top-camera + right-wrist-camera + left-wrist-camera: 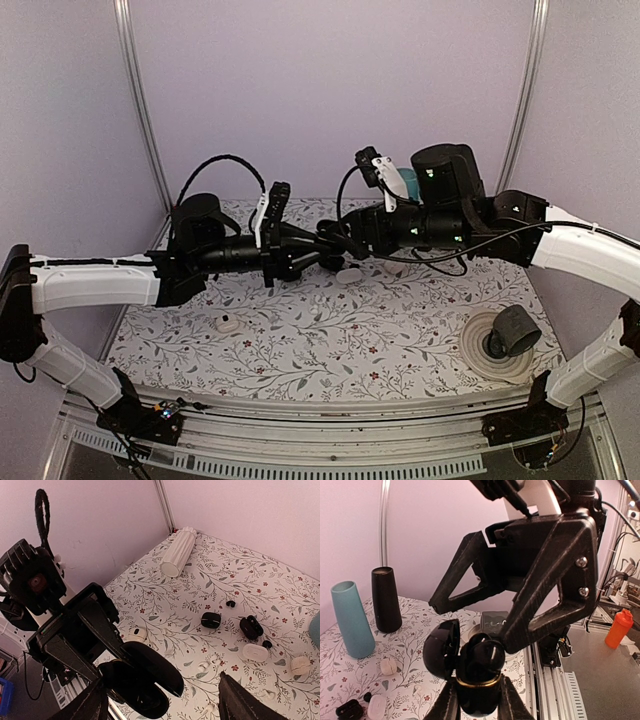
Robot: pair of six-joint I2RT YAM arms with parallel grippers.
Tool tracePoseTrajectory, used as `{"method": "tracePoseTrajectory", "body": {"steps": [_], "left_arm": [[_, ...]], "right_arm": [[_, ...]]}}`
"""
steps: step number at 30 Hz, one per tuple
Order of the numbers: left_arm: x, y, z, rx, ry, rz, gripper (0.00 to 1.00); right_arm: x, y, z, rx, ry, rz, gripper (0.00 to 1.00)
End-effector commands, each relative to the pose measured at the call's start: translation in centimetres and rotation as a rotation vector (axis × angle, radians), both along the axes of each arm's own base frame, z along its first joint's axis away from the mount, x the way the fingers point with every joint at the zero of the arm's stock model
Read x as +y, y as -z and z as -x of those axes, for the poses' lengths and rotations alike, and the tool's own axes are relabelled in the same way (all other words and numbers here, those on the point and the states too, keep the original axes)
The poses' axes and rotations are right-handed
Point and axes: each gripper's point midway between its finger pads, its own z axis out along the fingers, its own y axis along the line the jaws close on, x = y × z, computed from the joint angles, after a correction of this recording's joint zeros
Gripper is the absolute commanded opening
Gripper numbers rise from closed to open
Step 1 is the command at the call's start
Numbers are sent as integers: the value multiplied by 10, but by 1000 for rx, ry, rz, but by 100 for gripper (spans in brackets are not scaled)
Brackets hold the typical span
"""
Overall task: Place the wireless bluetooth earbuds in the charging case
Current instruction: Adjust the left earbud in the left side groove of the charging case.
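My left gripper (478, 685) is shut on the lower half of a black charging case (479, 690), held above the table. The case's lid (441, 650) stands open to the left. Glossy black earbuds (482, 655) sit in the case's top. My right gripper (470, 625) hangs open just above it, one finger's tip (512, 642) close beside the case's right side. In the right wrist view the case (145, 680) lies between the right gripper's spread fingers (240, 700). In the top view the two grippers meet mid-air over the back of the table (335, 250).
On the floral table lie loose black earbuds (230, 603) and white ones (203, 665). There are also black cases (210, 620), white cases (255, 652), a white ribbed cylinder (177, 552), a teal cup (352, 620) and a black cup (386, 600). A plate with a tipped dark grey mug on it sits front right.
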Motion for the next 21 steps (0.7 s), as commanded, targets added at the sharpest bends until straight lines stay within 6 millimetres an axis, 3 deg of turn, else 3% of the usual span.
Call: {"method": "tracePoseTrajectory", "body": {"steps": [1,8,21], "left_arm": [[-4,-23,3,-55,31,55,0],[-6,-21,2,-47,30,47,0],[-8,-18,-2,-52,14,26,0]], "right_arm": [[-6,-11,4,-16,-10,-32,78],[-2,-25,6,-22,-24,-86,93],[4,-10,-22,62,122,-67,96]]}}
